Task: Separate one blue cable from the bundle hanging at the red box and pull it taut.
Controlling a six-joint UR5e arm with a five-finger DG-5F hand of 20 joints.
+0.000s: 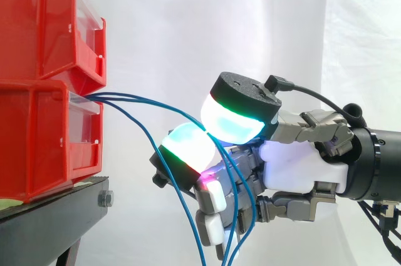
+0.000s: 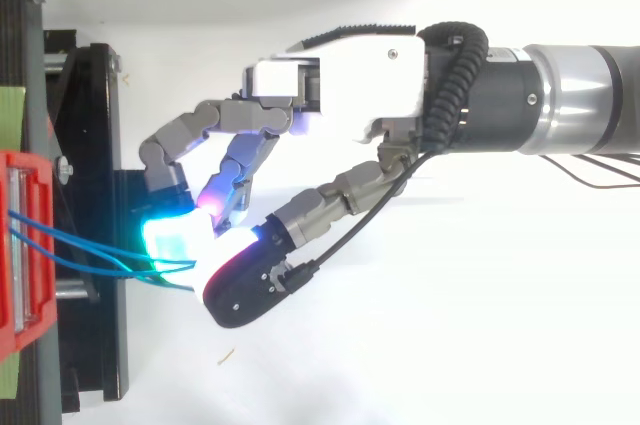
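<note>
Pinching stage, by my reading: the hand point(image 1: 294, 166) reaches in from the right with its thumb pad point(image 1: 233, 122) and one finger pad point(image 1: 187, 148) closed together. The top cable point(image 1: 163, 104) of the bundle point(image 1: 113, 98) runs into the spot where the two pads meet. The other fingers curl below, holding nothing I can make out. The cables leave the gap between the upper and lower red box point(image 1: 37, 141) at the left, arc right, then drop past the fingers and off the bottom edge. The pinched one bows softly between box and pads, so it is not yet taut. I cannot tell for sure whether the pinch has one strand or more. Next move, as I judge it: keep the pinch firm and draw right, away from the box, until the bow flattens. Strands hanging across the lower fingers could drag along and need watching. The side view gives heights: the arc, the hanging runs, thumb pad above finger pad, and the black stand point(image 1: 56, 206) under the boxes. The top view gives near and far: the hand point(image 2: 340, 85) has its thumb on the near side. It also shows strands point(image 2: 140, 265) leaving the box point(image 2: 15, 245) spread apart and converging at the pads, several close together there, hence the doubt about a clean single.
</note>
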